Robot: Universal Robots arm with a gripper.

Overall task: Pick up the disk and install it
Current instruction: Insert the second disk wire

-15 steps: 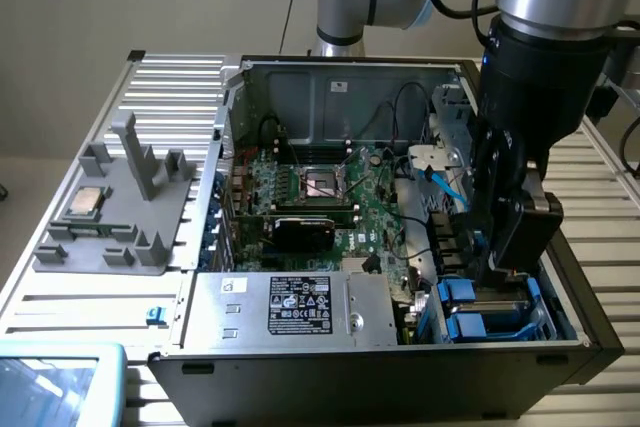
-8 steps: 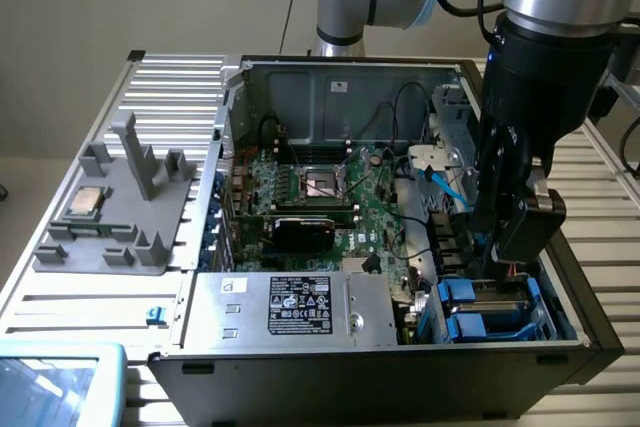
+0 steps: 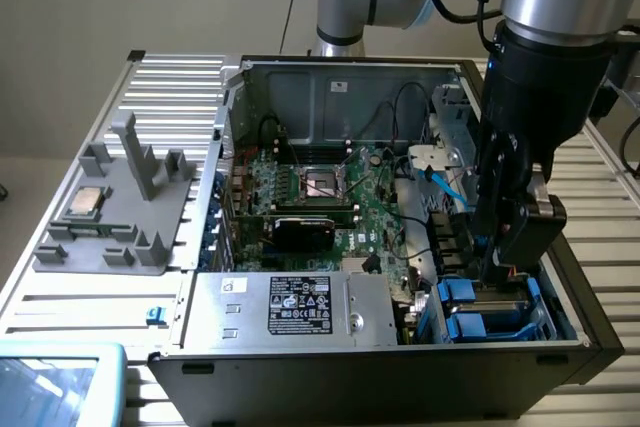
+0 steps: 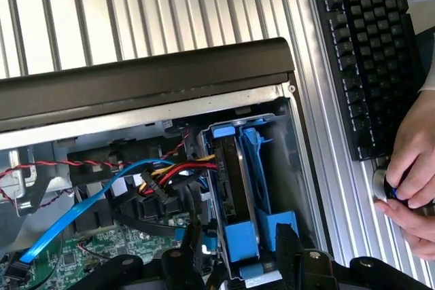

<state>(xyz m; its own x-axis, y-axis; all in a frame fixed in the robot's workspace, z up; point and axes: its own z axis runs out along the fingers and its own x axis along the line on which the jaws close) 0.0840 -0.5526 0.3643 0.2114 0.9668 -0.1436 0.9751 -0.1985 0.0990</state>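
In the case's drive bay, disk edge-on, tool straddling it, grip unclear, fingertips cut off.

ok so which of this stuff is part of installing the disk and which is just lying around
Part of the job:
- disk, standing in the blue drive bay
- gripper, at the disk
- computer case

Lying about:
- CPU chip on grey fixture
- keyboard
- person's hand

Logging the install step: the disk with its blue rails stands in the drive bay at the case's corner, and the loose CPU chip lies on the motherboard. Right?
Not quite. The CPU chip lies on the grey fixture plate outside the case, as the exterior view shows. The rest holds: the disk stands in the drive bay at the case's corner.
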